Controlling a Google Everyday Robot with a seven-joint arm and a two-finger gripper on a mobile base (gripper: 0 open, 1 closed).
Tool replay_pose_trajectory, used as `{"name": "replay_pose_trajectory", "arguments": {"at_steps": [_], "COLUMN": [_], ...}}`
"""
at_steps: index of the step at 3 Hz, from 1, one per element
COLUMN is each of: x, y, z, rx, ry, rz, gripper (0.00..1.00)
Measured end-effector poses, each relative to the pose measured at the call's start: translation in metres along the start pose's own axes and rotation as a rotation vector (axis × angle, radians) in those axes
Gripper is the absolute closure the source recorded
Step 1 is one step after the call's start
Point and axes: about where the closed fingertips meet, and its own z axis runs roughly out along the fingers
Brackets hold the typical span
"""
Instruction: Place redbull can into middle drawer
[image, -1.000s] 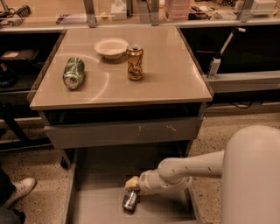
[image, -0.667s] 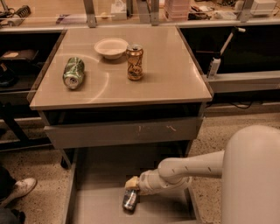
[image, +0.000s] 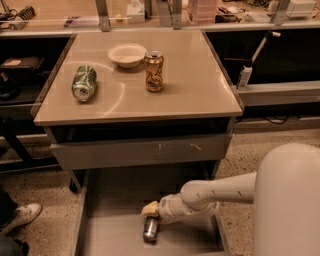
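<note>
The redbull can (image: 150, 228), slim and silver-blue, is inside the open middle drawer (image: 117, 235), low in the camera view, with its silver end towards the bottom of the picture. My gripper (image: 152, 210) sits right at the can's upper end, touching or almost touching it, over the drawer's grey floor. My white arm (image: 220, 192) reaches in from the right. The can rests on the floor and is not held.
A closed grey drawer front with pale scratch marks (image: 145, 150) is above the open drawer. On the tabletop (image: 200, 95) are a green can lying down (image: 84, 84), an upright orange-gold can (image: 154, 71) and a white bowl (image: 127, 54). A person's shoe (image: 22, 215) is at the left.
</note>
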Motion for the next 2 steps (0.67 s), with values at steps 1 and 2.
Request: {"name": "replay_pose_trajectory", "arguments": {"at_steps": [1, 2], "x": [0.0, 0.0], "y": [0.0, 0.0], "z": [0.0, 0.0], "rx": [0.0, 0.0], "ry": [0.0, 0.0], "rz": [0.0, 0.0], "gripper": [0.0, 0.0]}}
